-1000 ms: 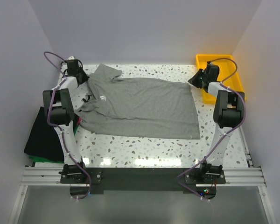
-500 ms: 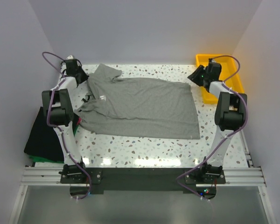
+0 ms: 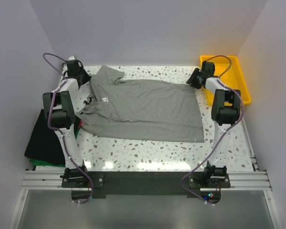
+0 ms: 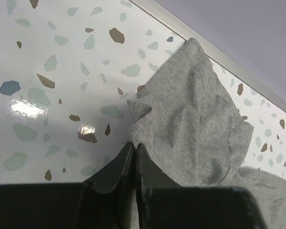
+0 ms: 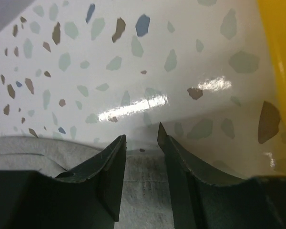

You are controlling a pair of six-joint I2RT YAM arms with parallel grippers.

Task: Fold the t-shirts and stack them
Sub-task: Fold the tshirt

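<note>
The heather-grey soft-fabric t-shirt (image 3: 143, 107) is lying flat and lightly wrinkled on the glossy speckled terrazzo surface (image 3: 148, 148). Its long axis is running left to right, with the collar and sleeves pointing left and the straight hem pointing right. The left hand (image 4: 134, 144) is pressing its dark fingers together at the far sleeve's edge, apparently nipping the fabric. The right hand (image 5: 140, 131) is hovering with its fingers spread over the far hem corner, just beside the yellow rectangular plastic tray (image 3: 233, 64). A folded black t-shirt (image 3: 43, 138) is resting on a green one (image 3: 38, 162) off the left edge.
</note>
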